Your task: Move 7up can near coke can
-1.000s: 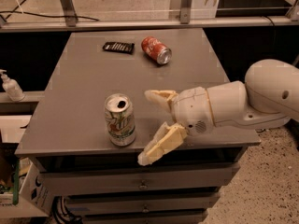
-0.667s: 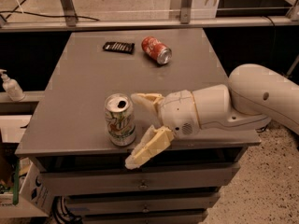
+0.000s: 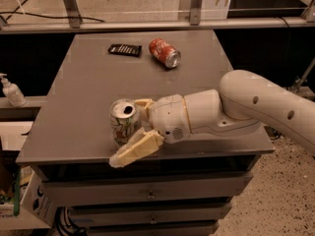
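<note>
Camera view, change: the gripper [image 3: 129, 132] has been advanced leftward, so the 7up can [image 3: 123, 124] is now straddled by its spread fingers, not yet pinched.
Meaning: a grasp is judged imminent.
7up can: upright, white-silver, green lettering, top opened.
Coke can [image 3: 165, 53]: lying on its side, well beyond the gripper across the table [image 3: 74, 107].

A grey metal cabinet [image 3: 197, 183] with drawers stands on a speckled floor [image 3: 278, 203], the gripper [image 3: 126, 132] low over its front edge; a metal rail [image 3: 123, 25] runs behind, a pump bottle [image 3: 11, 90] left, light dim
</note>
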`<move>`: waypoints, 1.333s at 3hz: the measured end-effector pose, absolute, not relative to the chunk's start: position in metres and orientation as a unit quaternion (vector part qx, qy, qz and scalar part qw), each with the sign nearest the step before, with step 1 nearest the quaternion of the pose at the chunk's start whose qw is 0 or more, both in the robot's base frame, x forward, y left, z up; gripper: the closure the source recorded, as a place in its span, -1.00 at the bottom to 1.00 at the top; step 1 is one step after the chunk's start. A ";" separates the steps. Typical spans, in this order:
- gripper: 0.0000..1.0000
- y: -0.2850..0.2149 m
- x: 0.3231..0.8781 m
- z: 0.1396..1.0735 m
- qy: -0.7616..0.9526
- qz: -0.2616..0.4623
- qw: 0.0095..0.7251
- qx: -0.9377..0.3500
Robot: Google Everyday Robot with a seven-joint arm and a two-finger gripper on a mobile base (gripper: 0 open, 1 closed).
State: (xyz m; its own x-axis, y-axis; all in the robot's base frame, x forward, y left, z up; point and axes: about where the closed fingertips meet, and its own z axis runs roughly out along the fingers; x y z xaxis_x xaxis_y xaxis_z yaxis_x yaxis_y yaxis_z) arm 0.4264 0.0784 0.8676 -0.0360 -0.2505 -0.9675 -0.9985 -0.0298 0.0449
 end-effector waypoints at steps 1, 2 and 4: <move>-0.20 0.072 0.433 0.865 0.565 0.446 0.418 -0.554; 0.27 0.043 0.450 0.869 0.579 0.420 0.428 -0.553; 1.00 -0.077 0.526 0.920 0.637 0.319 0.467 -0.524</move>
